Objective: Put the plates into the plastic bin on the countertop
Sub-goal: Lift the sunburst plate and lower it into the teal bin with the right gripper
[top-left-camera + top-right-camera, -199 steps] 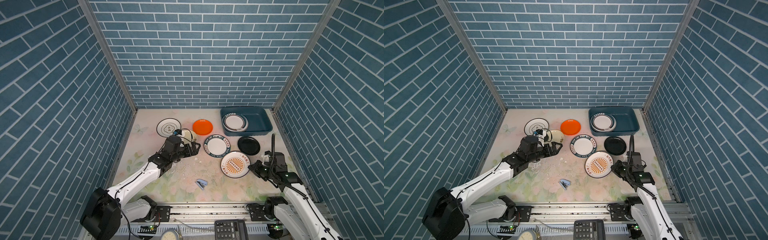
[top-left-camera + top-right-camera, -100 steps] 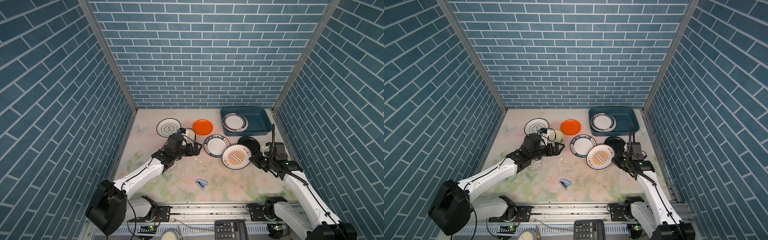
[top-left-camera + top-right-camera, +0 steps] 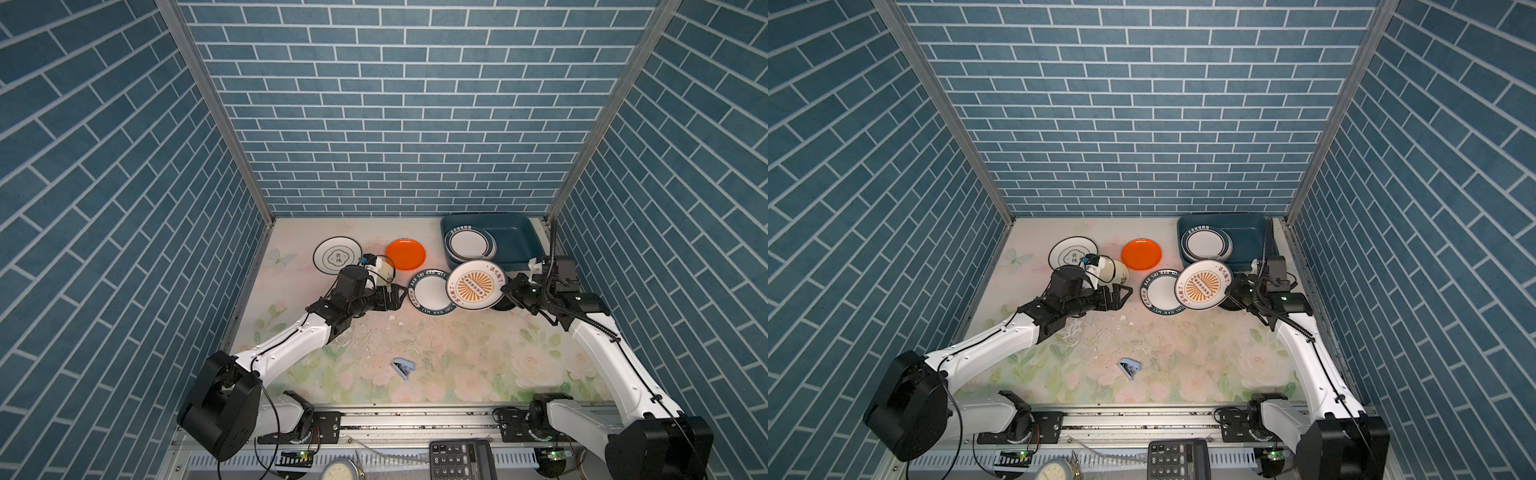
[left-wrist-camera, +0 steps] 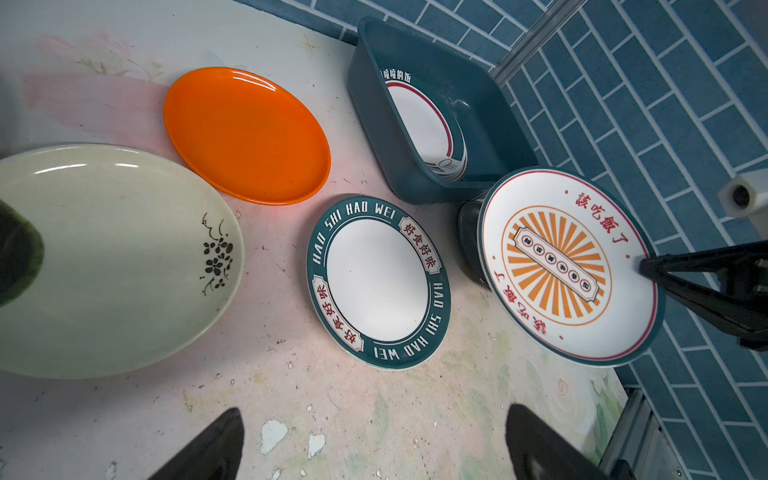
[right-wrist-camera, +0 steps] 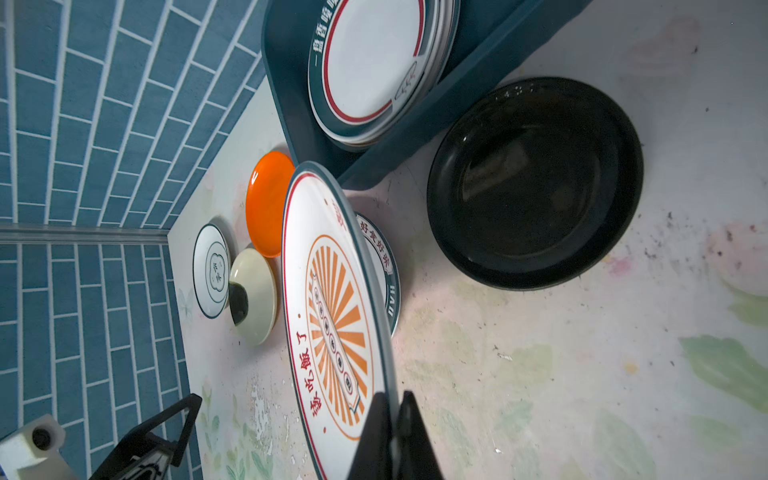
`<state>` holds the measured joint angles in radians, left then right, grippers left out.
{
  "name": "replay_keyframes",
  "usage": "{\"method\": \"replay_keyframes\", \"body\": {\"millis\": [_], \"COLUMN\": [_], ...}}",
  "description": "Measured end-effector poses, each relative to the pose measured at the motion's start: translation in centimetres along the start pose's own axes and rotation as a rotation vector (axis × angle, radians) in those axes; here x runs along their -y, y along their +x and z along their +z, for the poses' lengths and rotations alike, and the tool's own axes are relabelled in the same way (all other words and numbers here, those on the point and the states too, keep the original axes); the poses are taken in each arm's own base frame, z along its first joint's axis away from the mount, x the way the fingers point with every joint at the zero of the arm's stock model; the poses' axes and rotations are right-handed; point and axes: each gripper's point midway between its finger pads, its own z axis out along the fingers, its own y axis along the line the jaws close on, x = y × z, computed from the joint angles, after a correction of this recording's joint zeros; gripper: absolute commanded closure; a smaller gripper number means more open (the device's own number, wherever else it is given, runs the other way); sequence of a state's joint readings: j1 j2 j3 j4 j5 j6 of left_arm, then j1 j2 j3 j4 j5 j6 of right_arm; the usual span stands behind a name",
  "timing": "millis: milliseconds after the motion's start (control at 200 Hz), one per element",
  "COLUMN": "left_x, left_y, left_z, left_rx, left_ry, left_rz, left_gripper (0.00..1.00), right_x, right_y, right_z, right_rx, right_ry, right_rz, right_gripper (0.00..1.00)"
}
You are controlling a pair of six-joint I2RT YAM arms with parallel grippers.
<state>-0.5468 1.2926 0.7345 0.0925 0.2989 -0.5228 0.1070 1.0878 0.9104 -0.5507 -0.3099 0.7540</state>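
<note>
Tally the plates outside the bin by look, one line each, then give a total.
white plate with cloud motif: 1
cream plate: 1
plain orange plate: 1
teal lettered-rim plate: 1
orange sunburst plate, held by the right gripper: 1
black plate: 1
Total: 6

The sunburst plate [image 3: 473, 285] covers most of the black plate [image 4: 467, 241], which is only a dark sliver in both top views. The left arm [image 3: 1067, 291] hides part of the cream plate [image 3: 1120, 272]. Plates beneath the top plate [image 3: 469, 248] in the bin [image 3: 513, 243] cannot be counted. A blue object [image 3: 404, 369] on the countertop [image 3: 457, 353] is too small to identify. The bottom edge crops the calculator [image 3: 461, 461].
</note>
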Motion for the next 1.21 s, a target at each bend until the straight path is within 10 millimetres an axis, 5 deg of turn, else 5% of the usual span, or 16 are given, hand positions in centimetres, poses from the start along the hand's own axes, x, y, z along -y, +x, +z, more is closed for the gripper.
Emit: {"method": "replay_keyframes", "body": {"millis": [595, 1040, 1205], "left_x": [0.3, -1.2, -1.0], "left_y": [1.0, 1.3, 0.5], "left_z": [0.9, 1.8, 1.7], "left_rx": [-0.013, -0.040, -0.037], "left_ry": [0.066, -0.008, -0.019], "left_rz": [-0.046, -0.022, -0.005], "left_gripper": [0.00, 0.00, 0.01], "right_x": [0.6, 0.6, -0.8], "right_y": [-10.9, -14.0, -14.4], "right_z": [7.3, 14.2, 15.4], "right_rx": [0.106, 0.047, -0.005], "right_ry": [0.138, 0.131, 0.071], "right_rz": [0.068, 0.101, 0.092], "right_gripper": [1.00, 1.00, 0.50]}}
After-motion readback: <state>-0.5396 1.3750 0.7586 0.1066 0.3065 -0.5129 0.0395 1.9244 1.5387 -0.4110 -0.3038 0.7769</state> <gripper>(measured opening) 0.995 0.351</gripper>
